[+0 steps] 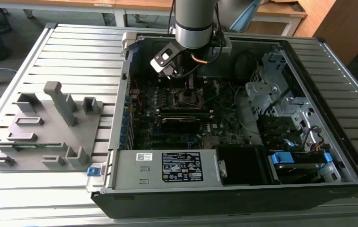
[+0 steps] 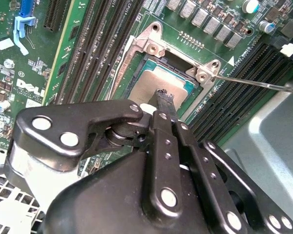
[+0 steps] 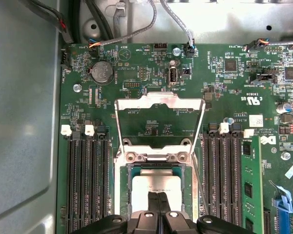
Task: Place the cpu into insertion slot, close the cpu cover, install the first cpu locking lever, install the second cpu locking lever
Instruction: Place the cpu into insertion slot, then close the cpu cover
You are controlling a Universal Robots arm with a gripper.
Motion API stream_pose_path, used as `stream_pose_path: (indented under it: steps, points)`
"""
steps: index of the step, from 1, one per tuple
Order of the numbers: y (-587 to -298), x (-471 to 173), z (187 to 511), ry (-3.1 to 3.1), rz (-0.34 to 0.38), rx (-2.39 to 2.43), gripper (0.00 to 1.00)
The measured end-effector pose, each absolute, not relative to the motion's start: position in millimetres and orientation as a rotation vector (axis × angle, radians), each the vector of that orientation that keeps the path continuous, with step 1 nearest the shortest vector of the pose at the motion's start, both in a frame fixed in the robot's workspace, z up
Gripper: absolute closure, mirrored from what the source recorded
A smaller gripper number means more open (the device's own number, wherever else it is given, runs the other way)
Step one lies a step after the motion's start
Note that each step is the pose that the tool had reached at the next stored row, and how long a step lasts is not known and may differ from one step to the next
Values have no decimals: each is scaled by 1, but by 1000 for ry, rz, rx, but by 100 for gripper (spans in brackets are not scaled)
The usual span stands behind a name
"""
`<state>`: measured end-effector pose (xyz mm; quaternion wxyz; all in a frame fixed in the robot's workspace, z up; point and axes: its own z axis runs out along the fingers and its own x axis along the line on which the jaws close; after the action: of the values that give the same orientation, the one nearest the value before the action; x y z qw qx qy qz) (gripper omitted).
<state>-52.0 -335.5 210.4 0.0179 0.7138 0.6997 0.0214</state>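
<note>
The cpu (image 3: 149, 183) lies flat in the insertion slot (image 3: 123, 187), its dull silver top also showing in the second wrist view (image 2: 149, 80). The cpu cover (image 3: 158, 101) stands swung open, upright behind the slot. My gripper (image 3: 158, 194) hovers right over the cpu's middle with its two black fingers pressed together and nothing between them; the fingertips (image 2: 164, 93) sit at or just above the chip's top. A thin metal locking lever (image 2: 256, 84) sticks out, raised, beside the slot. In the exterior view the gripper (image 1: 190, 84) reaches down into the open computer case above the slot (image 1: 188, 98).
Long black memory slots (image 3: 88, 180) flank the socket on both sides. The case wall (image 3: 24, 107) is close by. A power supply (image 1: 166, 168) and drive cage (image 1: 273, 94) fill the case. A grey fixture plate (image 1: 46, 127) lies on the exterior view's left.
</note>
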Motion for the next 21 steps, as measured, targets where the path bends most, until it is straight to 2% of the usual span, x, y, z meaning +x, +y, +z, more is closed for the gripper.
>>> stream_pose_path:
  steps: [21]
  points:
    - [-335, -52, 215, 2174, 66, 2217, 89]
